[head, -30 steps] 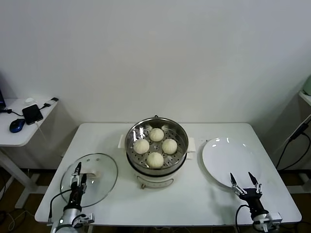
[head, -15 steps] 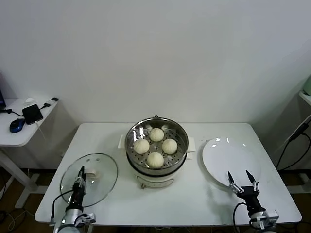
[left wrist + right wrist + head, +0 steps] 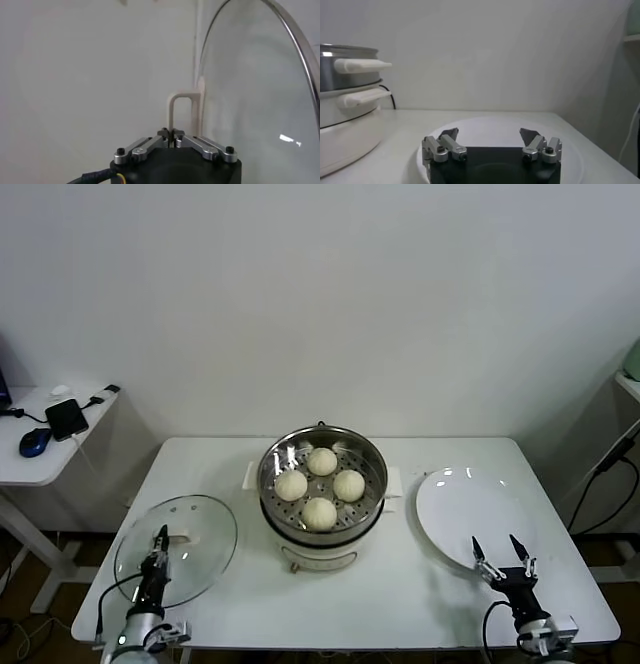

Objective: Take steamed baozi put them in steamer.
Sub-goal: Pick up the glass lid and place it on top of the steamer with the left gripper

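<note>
Several pale round steamed baozi [image 3: 319, 513] lie in the shiny steel steamer [image 3: 276, 458] on its cream pot at the table's middle. My left gripper [image 3: 158, 556] is at the front left over the clear glass lid [image 3: 200, 529]. In the left wrist view its gripper [image 3: 171, 132] is shut on a leg of the cream lid handle [image 3: 180, 96]. My right gripper [image 3: 500, 556] hovers open over the near rim of the white plate [image 3: 470, 504]; in the right wrist view the right gripper [image 3: 490, 135] holds nothing, with the steamer [image 3: 340, 75] off to one side.
The white plate [image 3: 485, 122] has nothing on it. A side table [image 3: 45, 459] at the far left carries a phone and a mouse. A cable [image 3: 600, 474] hangs beyond the table's right edge.
My left gripper has shut on the lid handle, and the glass lid has shifted a little to the left. The right gripper stays open in nearly the same place.
</note>
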